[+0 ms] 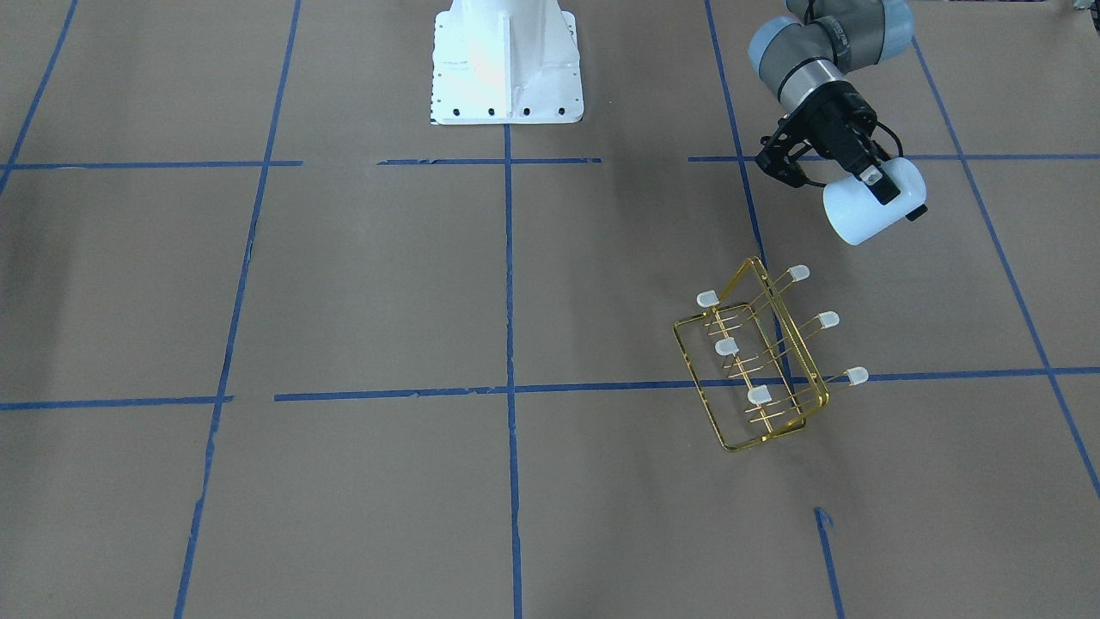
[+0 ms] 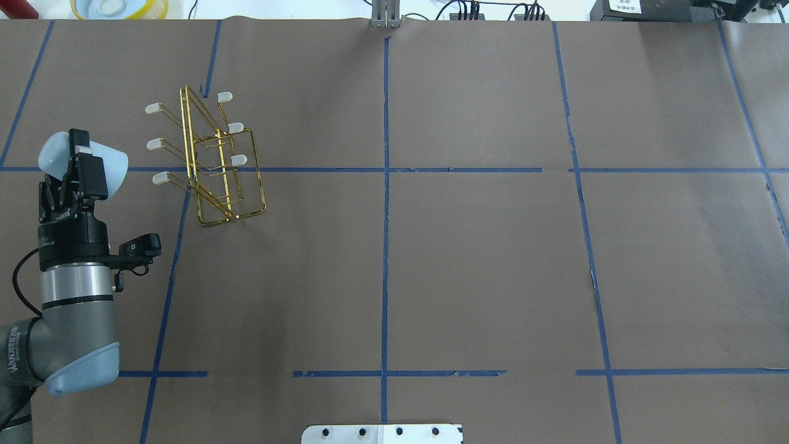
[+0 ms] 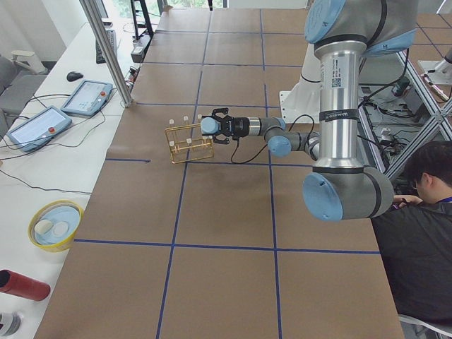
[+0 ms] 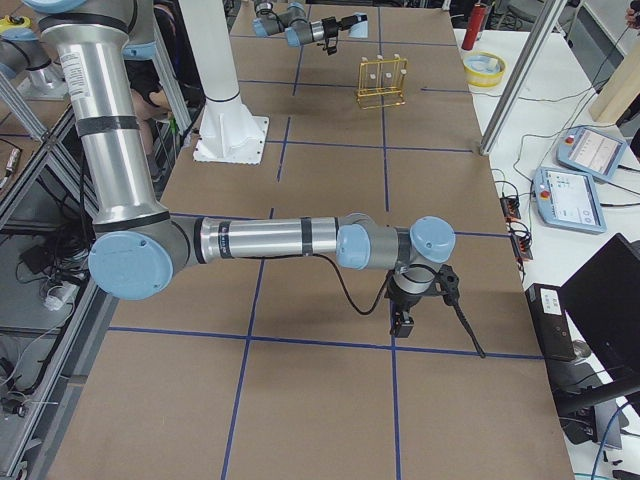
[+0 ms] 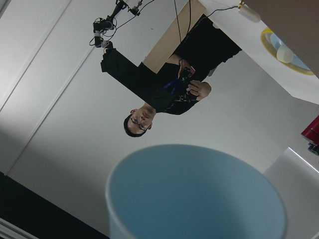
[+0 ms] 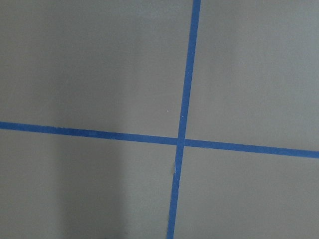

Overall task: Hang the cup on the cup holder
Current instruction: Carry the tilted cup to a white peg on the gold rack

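My left gripper (image 1: 872, 193) is shut on the cup (image 1: 859, 219), a pale blue-white tumbler held on its side above the table. In the overhead view the gripper (image 2: 83, 159) and cup (image 2: 116, 163) are at the far left, a short way left of the cup holder (image 2: 236, 160). The cup holder (image 1: 726, 346) is a gold wire rack with white-capped prongs, standing apart from the cup. The cup's rim fills the bottom of the left wrist view (image 5: 194, 194). My right gripper (image 4: 405, 320) hangs low over bare table far from the rack; it is open.
The white robot base (image 1: 507, 60) is at the table's near edge. A yellow bowl (image 2: 120, 7) and a red object (image 2: 15, 7) lie beyond the far left corner. Tablets (image 3: 85, 95) sit on a side desk. An operator (image 3: 424, 233) sits beside the robot.
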Motion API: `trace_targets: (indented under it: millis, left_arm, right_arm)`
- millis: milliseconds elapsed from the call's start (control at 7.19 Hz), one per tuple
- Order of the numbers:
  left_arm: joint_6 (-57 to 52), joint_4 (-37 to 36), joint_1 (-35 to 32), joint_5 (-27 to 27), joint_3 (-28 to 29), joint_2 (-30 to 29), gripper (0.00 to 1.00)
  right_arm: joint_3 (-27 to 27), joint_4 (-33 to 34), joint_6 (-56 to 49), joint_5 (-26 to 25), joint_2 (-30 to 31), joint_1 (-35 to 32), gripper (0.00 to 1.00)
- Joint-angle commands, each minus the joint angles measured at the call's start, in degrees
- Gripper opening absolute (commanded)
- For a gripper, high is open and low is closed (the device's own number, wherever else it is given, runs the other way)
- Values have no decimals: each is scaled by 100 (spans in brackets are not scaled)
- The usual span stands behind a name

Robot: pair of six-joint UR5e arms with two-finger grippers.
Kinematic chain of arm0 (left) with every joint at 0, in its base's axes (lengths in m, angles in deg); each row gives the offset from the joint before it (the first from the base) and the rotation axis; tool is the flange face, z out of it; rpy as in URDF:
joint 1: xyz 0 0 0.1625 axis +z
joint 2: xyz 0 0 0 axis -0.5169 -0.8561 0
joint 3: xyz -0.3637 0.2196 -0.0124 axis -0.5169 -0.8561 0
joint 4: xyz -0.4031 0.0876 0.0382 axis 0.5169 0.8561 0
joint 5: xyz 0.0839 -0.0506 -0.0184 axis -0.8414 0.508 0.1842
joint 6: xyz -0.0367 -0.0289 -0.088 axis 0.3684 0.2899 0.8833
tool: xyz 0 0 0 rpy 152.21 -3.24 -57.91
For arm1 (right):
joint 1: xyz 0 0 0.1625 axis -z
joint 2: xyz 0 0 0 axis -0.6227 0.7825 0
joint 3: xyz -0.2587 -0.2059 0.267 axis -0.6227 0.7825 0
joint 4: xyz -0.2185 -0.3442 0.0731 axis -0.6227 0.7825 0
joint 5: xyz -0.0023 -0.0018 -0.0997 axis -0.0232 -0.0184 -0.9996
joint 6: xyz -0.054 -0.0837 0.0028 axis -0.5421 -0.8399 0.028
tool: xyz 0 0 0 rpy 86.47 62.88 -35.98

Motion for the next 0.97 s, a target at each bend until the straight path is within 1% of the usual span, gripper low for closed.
trace_targets:
  millis: [0, 139, 418, 835]
  left_arm:
    - [23, 33, 7, -123, 459, -324, 0]
    - [32, 42, 7, -124, 565, -386, 0]
    - [198, 51, 7, -238, 986, -667, 0]
    - [225, 34, 77, -238, 1119, -695, 0]
  right_arm:
    - [0, 0, 0, 0, 0, -2, 100]
    - [0, 0, 0, 0, 0, -2, 100]
    - [0, 0, 0, 0, 0, -2, 100]
    - [0, 0, 0, 0, 0, -2, 100]
